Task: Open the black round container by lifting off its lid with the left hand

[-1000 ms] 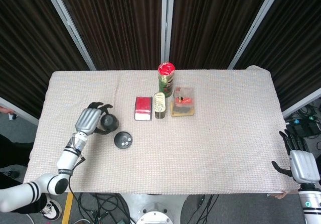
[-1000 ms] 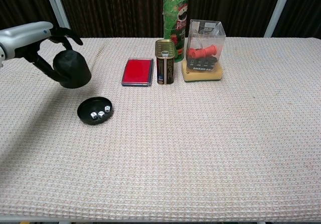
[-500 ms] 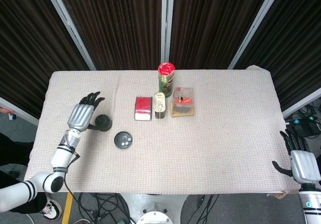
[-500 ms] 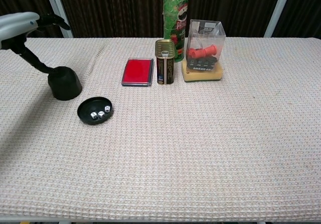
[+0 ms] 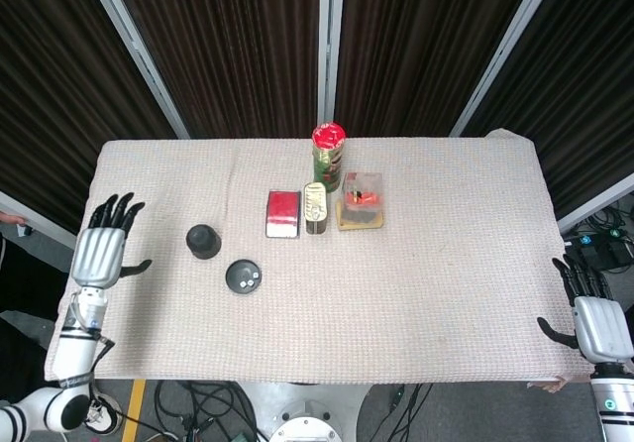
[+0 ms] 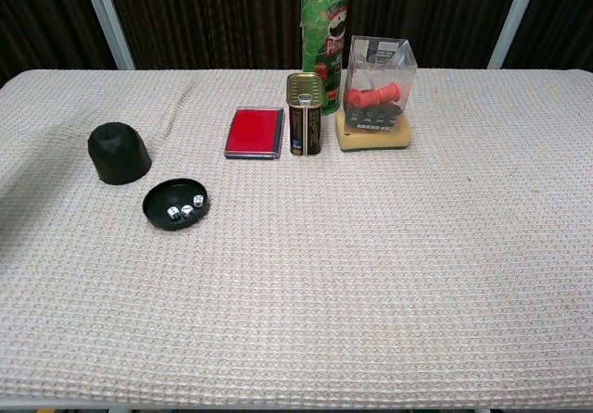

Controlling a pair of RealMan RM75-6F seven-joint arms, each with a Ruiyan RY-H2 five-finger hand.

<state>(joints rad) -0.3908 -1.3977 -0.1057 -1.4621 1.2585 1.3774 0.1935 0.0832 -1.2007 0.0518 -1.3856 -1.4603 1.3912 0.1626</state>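
A: Head view?
B: Lid off, left of centre on the surface, beside the open container. Looks done. Left hand and right hand empty, fingers spread.
A: Chest view?
B: No hands. Pringles tube top centre; other labels unreadable.
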